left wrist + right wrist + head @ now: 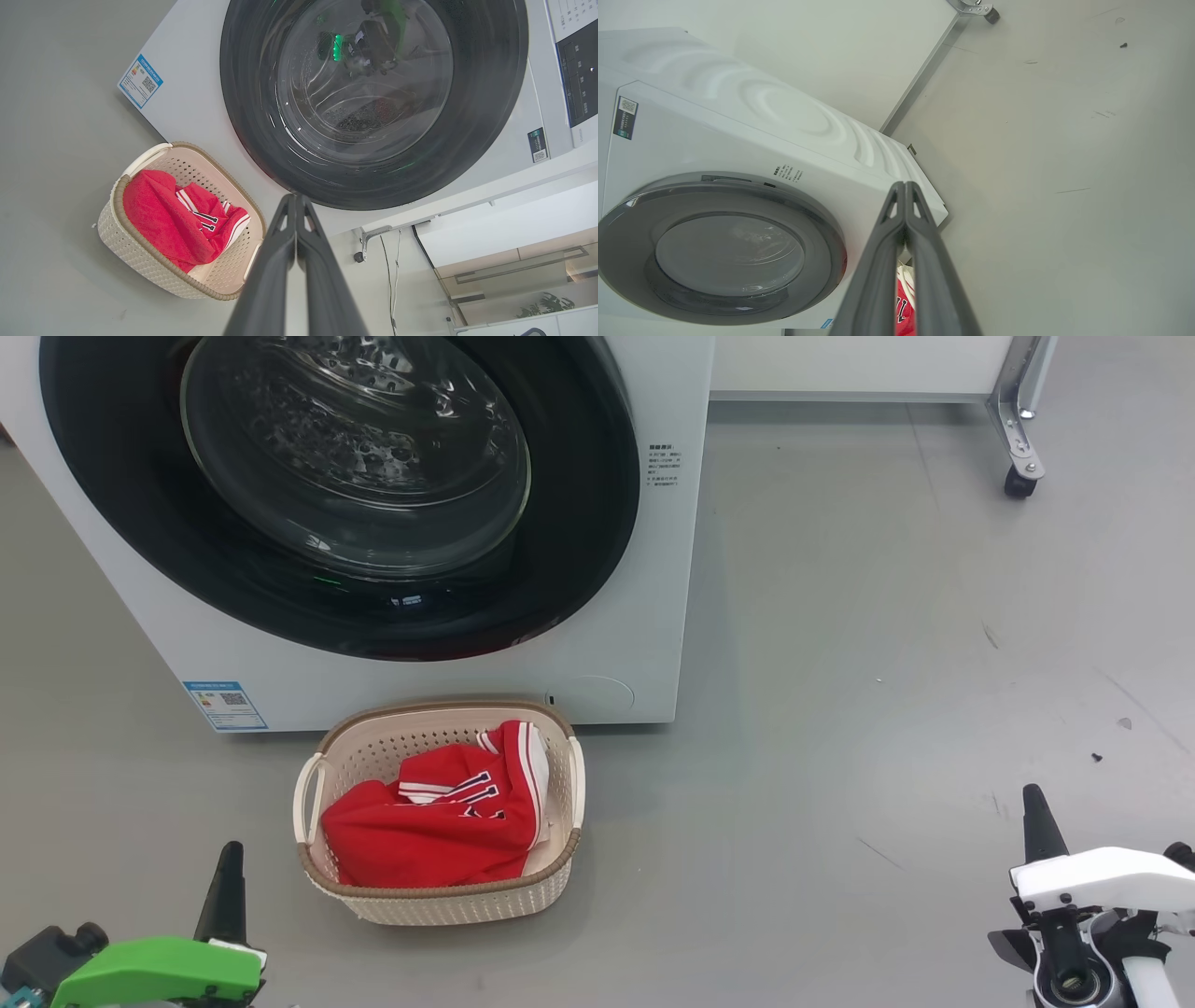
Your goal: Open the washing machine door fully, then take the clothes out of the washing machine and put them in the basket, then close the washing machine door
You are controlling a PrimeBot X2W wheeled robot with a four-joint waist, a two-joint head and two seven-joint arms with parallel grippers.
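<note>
Door looks shut, so the task reads as about done. The risks are leftovers.

- Latch: the washing machine door sits flush on the washing machine in both wrist views, but I cannot tell whether it is clicked home. If it is only pushed to, it could swing back out.
- Drum: through the glass I see steel and reflections, no obvious garment. A faint red glint shows on the lower rim, probably the jersey mirrored, not certain. A missed item would mean reopening.
- Basket: the basket stands on the floor just in front of the machine, below the door. A low arm sweep toward the door could knock or tip it. The clothes are heaped inside, with a white hem up against the wall at 3 o'clock, so a nudge could spill them.

Pincers:
- The left gripper has its fingers pressed together and holds nothing.
- The right gripper is the same, closed and empty.

Positions, head view:
- From the left pincer, the basket with clothes is near at 2 to 3 o'clock, and the door is farther off at 12 to 1.
- From the right pincer, the basket is well apart at 9 o'clock, and the door is at 10.

Neither pincer touches anything.
</note>
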